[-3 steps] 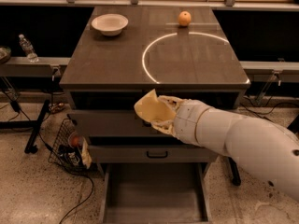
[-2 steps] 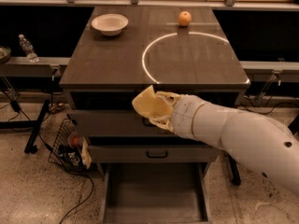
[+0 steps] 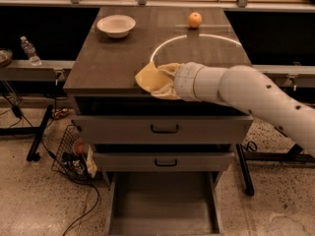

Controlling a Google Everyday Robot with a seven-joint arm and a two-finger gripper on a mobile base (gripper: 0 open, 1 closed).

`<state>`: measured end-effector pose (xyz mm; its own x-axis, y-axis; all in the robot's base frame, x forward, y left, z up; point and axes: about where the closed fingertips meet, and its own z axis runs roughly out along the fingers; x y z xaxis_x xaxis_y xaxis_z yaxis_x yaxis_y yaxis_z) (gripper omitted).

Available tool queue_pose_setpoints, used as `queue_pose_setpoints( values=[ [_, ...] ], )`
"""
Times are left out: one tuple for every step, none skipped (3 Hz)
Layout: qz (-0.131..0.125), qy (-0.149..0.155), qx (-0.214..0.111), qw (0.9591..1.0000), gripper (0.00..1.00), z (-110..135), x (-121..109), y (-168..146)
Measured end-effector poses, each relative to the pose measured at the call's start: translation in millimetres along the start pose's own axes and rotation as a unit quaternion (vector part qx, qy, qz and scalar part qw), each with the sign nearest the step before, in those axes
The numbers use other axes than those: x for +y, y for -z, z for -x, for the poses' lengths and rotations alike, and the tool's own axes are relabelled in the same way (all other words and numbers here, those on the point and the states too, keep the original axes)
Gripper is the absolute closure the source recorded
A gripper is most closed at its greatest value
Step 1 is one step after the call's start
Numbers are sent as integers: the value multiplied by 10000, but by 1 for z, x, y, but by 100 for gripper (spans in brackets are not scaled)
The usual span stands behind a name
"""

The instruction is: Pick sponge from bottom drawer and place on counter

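The pale yellow sponge (image 3: pixel 146 77) is held at the tip of my gripper (image 3: pixel 160 81), which is shut on it. The gripper hangs at the front edge of the dark counter (image 3: pixel 106 58), just over its lip, near the left end of the white arc (image 3: pixel 162 45). My white arm reaches in from the right. The bottom drawer (image 3: pixel 162 205) is pulled open below, and its flat grey floor shows nothing in it.
A white bowl (image 3: pixel 116 25) sits at the counter's back left and an orange (image 3: pixel 195 19) at the back right. Two shut drawers with black handles (image 3: pixel 165 129) lie under the counter. A wire basket (image 3: pixel 74 154) and cables are on the floor at left.
My gripper has come about level with the sponge from out in front of the drawers to the counter's front edge, moving slightly forward over the lip.
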<state>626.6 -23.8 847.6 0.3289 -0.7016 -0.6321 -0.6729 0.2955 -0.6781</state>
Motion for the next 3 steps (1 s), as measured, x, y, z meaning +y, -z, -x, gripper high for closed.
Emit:
queue_pose_setpoints(
  values=[
    [59,-28,-50,10000,100,-1,-3,-9],
    [59,-27,-50,10000,82,-1,-3,-9],
    [59,-27,-51,10000,83,-1,-3,-9]
  ],
)
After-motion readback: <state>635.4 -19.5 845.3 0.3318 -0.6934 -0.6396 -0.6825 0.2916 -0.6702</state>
